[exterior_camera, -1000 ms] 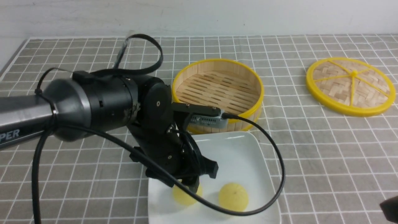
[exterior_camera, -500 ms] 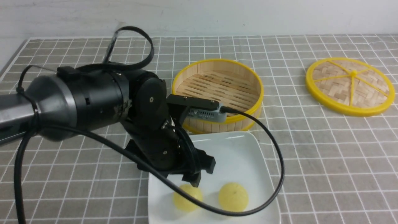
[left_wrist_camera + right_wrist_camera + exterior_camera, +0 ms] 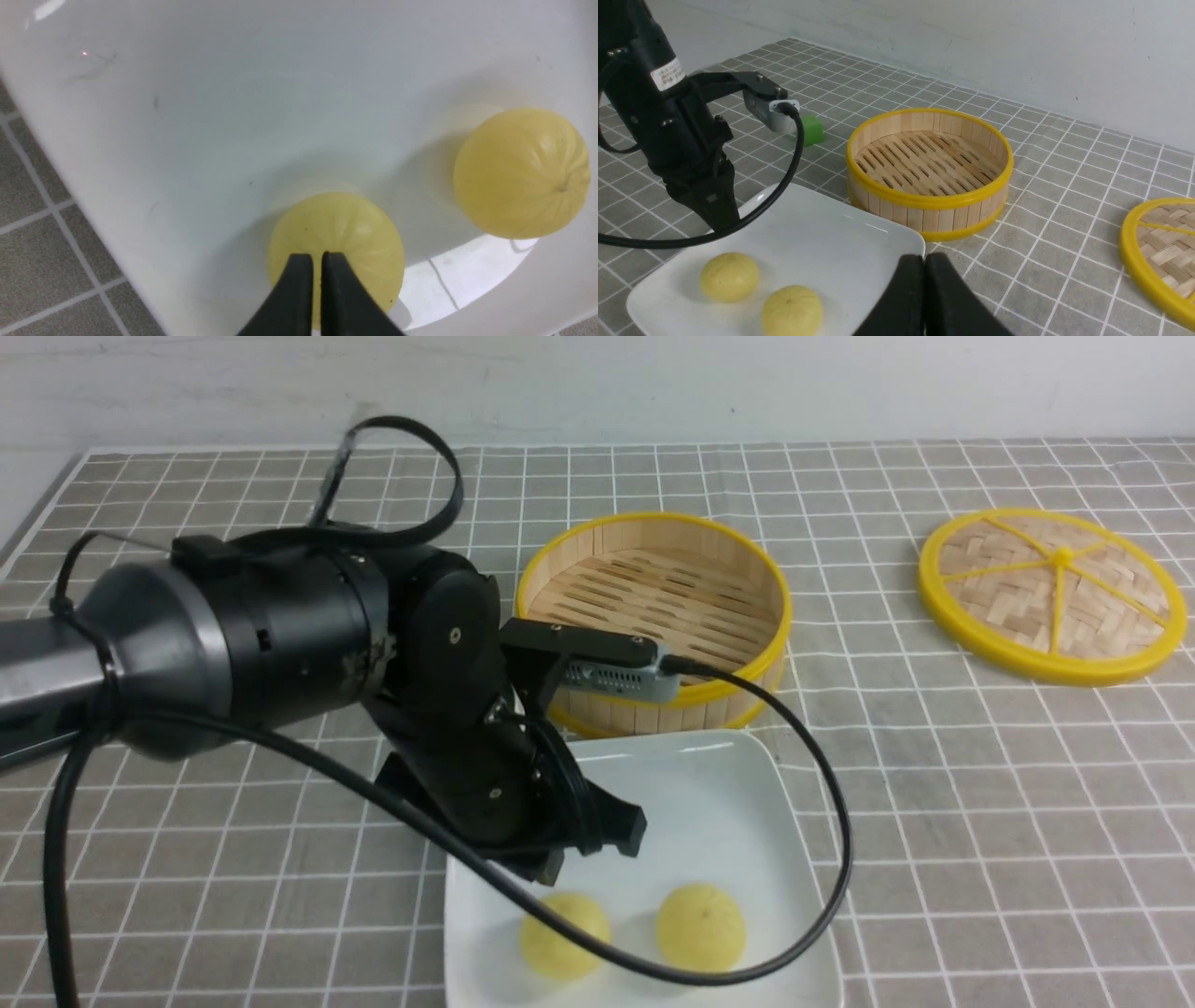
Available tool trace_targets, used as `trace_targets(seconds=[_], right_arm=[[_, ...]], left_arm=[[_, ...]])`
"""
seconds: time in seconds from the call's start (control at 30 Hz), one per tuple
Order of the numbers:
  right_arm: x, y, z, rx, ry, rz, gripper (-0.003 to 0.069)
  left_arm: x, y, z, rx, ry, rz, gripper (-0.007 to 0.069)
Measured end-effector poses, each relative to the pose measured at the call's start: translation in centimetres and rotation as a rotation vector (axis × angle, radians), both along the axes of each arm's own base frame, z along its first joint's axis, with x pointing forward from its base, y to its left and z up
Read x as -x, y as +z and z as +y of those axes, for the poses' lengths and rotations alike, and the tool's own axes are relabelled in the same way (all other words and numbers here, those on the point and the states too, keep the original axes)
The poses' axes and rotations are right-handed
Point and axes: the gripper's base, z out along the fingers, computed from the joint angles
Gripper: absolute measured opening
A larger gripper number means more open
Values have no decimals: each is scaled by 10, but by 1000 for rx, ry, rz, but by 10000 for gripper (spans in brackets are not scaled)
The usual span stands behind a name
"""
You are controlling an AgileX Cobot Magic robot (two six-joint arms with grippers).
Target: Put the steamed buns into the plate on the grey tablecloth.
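Two pale-yellow steamed buns (image 3: 565, 933) (image 3: 701, 926) lie side by side in the white square plate (image 3: 709, 803) on the grey tablecloth (image 3: 934, 803). My left gripper (image 3: 551, 875) hangs just above the left bun, shut and empty. The left wrist view shows its closed fingertips (image 3: 317, 255) over that bun (image 3: 336, 219), with the other bun (image 3: 521, 172) beside it on the plate (image 3: 233, 116). My right gripper (image 3: 924, 256) is shut with nothing in it, raised well above the table. It is out of the front view.
A bamboo steamer basket (image 3: 653, 607) with a yellow rim stands just behind the plate, with nothing in it. Its woven lid (image 3: 1053, 593) lies flat at the far right. A green cube (image 3: 811, 129) sits behind my left arm. A black cable (image 3: 822, 896) loops over the plate.
My left gripper stood open around the left bun, rose a little, then closed. The right gripper's tip has left the front view.
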Motion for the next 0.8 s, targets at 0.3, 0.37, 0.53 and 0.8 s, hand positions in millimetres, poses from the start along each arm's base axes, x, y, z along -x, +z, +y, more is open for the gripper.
trace_targets(seconds=[0.3,0.37,0.53,0.8], right_arm=[[0,0,0,0,0,0,29],[0,0,0,0,0,0,31],[-2,-10,3,2,10,25,31],[-7,-63,-12,4,-226,55,34]], left_arm=[[-4,1,1,-12,-16,-52,1],[-5,1,1,-12,-18,-57,1],[-4,3,1,-10,-18,-62,2],[10,41,12,47,-18,-141,4]])
